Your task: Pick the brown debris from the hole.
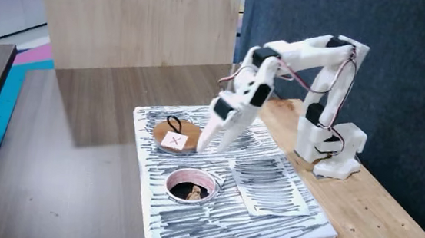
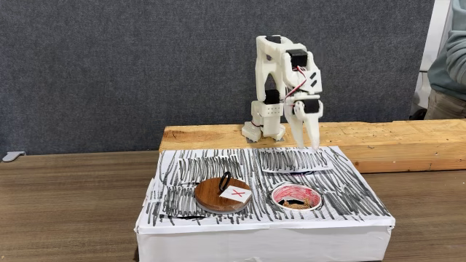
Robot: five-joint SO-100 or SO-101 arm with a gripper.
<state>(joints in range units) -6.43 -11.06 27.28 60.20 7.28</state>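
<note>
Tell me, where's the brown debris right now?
The debris lies inside the hole in the striped box top, in both fixed views. The wooden disc sits beside the hole.

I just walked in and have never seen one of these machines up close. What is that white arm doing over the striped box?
A small white robot arm stands on a wooden plank behind a white box scribbled with black stripes. Its fingers hang above the box top, holding nothing. In the box is a round hole with a brown debris lump inside, untouched. Beside the hole lies a wooden disc with a red-X card. A person stands at the edge.
</note>
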